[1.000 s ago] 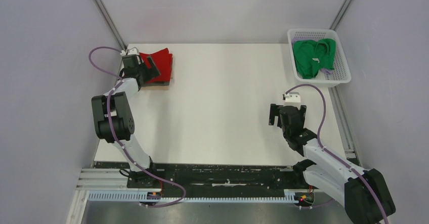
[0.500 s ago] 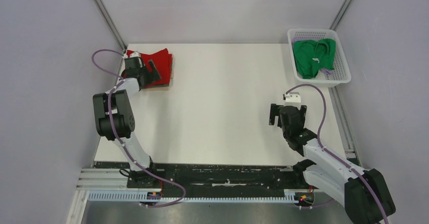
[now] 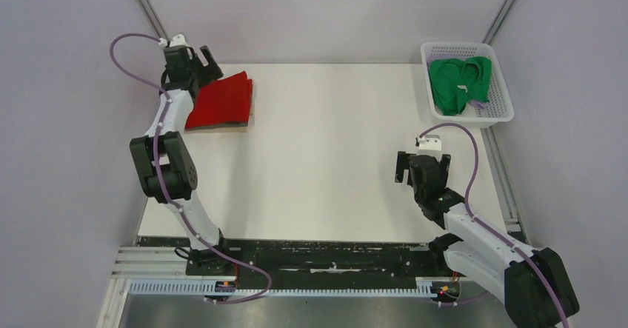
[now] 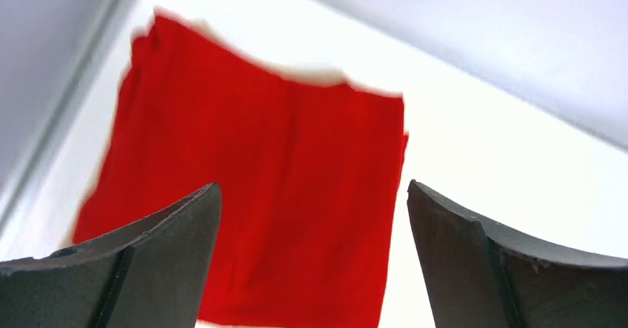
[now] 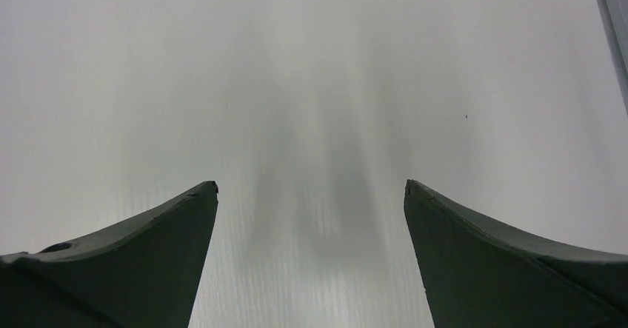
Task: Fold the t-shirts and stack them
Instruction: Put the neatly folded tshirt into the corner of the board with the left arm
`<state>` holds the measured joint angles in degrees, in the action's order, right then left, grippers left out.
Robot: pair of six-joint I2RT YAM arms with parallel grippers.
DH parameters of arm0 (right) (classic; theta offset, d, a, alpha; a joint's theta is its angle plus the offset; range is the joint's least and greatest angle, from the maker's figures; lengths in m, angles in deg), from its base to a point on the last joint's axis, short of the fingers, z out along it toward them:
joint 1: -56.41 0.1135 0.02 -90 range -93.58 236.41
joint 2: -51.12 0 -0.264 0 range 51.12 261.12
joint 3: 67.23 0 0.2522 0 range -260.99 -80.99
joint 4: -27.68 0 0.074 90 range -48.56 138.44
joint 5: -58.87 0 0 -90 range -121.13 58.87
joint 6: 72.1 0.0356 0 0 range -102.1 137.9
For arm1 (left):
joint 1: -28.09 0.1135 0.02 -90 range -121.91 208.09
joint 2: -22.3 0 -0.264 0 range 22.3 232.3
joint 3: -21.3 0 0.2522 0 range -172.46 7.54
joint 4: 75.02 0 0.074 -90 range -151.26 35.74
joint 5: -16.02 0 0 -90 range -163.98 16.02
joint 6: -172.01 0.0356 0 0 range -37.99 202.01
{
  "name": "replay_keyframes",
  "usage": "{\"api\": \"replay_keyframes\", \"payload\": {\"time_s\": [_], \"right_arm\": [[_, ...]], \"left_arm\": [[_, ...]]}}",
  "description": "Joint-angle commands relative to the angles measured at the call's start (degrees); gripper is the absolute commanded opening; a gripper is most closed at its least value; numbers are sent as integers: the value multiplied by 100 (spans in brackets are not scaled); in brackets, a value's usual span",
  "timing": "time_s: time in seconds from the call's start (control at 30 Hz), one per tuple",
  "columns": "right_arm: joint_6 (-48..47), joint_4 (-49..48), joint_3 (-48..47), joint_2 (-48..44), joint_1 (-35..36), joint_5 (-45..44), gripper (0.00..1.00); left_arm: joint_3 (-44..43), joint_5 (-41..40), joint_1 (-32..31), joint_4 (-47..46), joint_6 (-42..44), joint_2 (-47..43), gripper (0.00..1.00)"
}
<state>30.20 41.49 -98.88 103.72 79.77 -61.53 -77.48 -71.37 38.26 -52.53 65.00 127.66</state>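
**A:** Left gripper (image 3: 194, 55) has come up off the pile and swung back, away from us. A second ago it was down on the cloth; now it's clear, fingers spread wide, nothing in them.

**B:** That reads as a release to me. Nearest us first, though: the right gripper (image 3: 421, 166) hangs low over the white tabletop (image 3: 326, 165), fingers wide apart as well, only table showing between them.

**A:** Idle, I'd say. Further out, the folded bright red t-shirt (image 4: 259, 180) lies flat as a neat rectangle, below and just ahead of the left fingers, not touching them.

**B:** And a dark grey cloth edge (image 3: 222, 125) peeks out beneath it on the side nearer the arms. I'd judge that's already a stack, red on top.

**A:** Farthest out, well beyond the right fingers and off to their right, the crumpled green t-shirt (image 3: 459, 84) sits unfolded in the white plastic lattice basket (image 3: 453, 45).

**B:** So that's the job left, I'd say: fetch the green one, fold it and add it to the pile.
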Motion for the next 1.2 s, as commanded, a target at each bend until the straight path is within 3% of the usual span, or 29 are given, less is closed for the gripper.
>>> {"api": "replay_keyframes", "payload": {"time_s": [0.0,0.2,0.37,0.57,0.77,1.17], "right_arm": [[-76,-146,-37,62,-24,-319,98],[-93,-161,-15,166,-24,-617,98],[-91,-120,-70,201,-25,-811,98],[-130,-142,-205,311,-24,-831,98],[-107,-146,-295,432,-24,-713,98],[-141,-144,-173,250,-26,-718,98]], "left_arm": [[-1027,-238,37,140,270,741,100],[-2175,-287,157,239,519,1734,100],[-3020,301,455,471,218,2548,100],[-3232,982,898,291,-334,3109,100],[-3583,1092,976,676,-358,3548,100],[-3314,981,952,919,-395,2876,100]]}}
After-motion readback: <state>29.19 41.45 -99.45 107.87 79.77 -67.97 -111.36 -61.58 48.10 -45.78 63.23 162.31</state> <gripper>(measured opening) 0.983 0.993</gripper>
